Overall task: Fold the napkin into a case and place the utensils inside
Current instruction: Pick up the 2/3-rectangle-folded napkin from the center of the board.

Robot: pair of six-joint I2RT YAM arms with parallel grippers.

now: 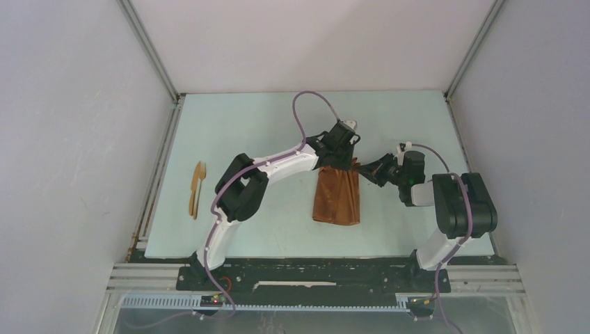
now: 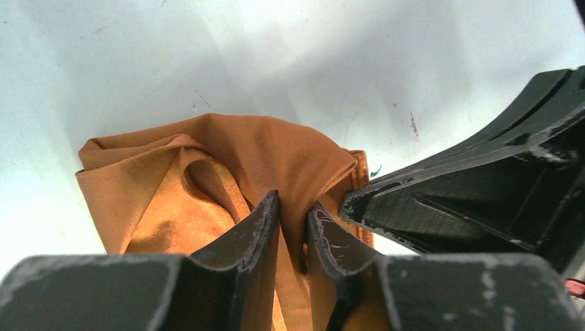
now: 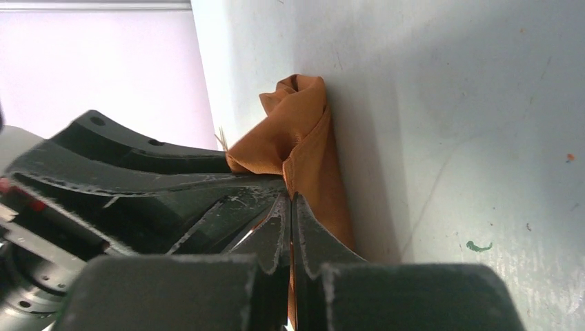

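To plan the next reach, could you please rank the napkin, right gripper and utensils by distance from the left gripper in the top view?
1. The napkin, pinched in the left gripper.
2. The right gripper, just to its right.
3. The utensils, far to the left.

The table (image 1: 264,125) has a pale mint, matte top, marked with fine scuffs and a small green fleck. A rust-orange napkin (image 1: 337,198) lies on it a little right of the centre. It is folded into a narrow oblong whose long sides run from the far edge toward the near edge. Its near end lies flat, while its far end is bunched and raised off the surface. Slim wooden utensils (image 1: 197,188) lie close together near the left edge, parallel to it and well apart from the napkin.
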